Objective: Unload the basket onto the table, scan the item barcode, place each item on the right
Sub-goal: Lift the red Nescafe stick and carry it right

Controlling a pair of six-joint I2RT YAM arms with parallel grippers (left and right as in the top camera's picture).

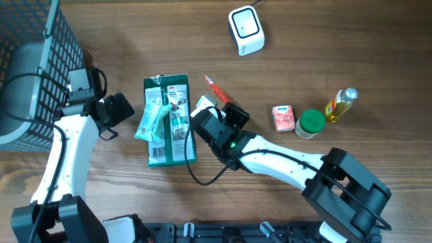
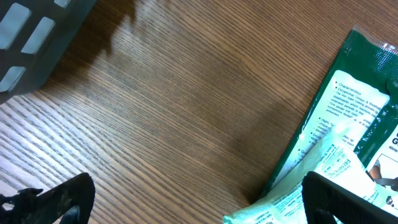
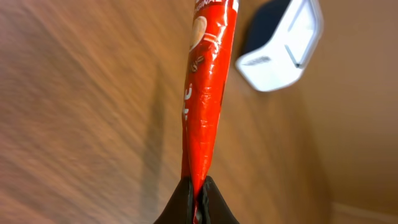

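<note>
Right gripper (image 1: 225,104): shut tight on the near end of the stick; in the right wrist view the two fingertips (image 3: 186,200) press together with the red foil between them.
Stick (image 1: 215,88): a thin red sachet, held by the right gripper. It runs from the fingertips toward the far side, and some white print shows on it.
Stick's place: middle of the table (image 1: 324,61), just right of the green packet and on the near side of the scanner, well apart from it.
Scanner (image 1: 246,29): a small white box with a dark window, at the far side. In the right wrist view it shows blurred, just right of the stick's far end and not touching it.
Left gripper (image 1: 112,116): wide open and holding nothing. It is just left of the green packet, with bare wood between its fingers (image 2: 56,198).
Green packet (image 1: 171,128): lies flat, between the two grippers.
Pale packet (image 1: 151,119): mint colour, lies across the left part of the green packet. In the left wrist view its corner is beside the gripper's right finger.
Basket (image 1: 40,47): dark slotted plastic, at the far left.
Pink box (image 1: 283,117): right of the right gripper, near the jar.
Jar (image 1: 310,123): green lid, between the pink box and the bottle.
Bottle (image 1: 341,103): yellow, standing upright, just right of the jar.
</note>
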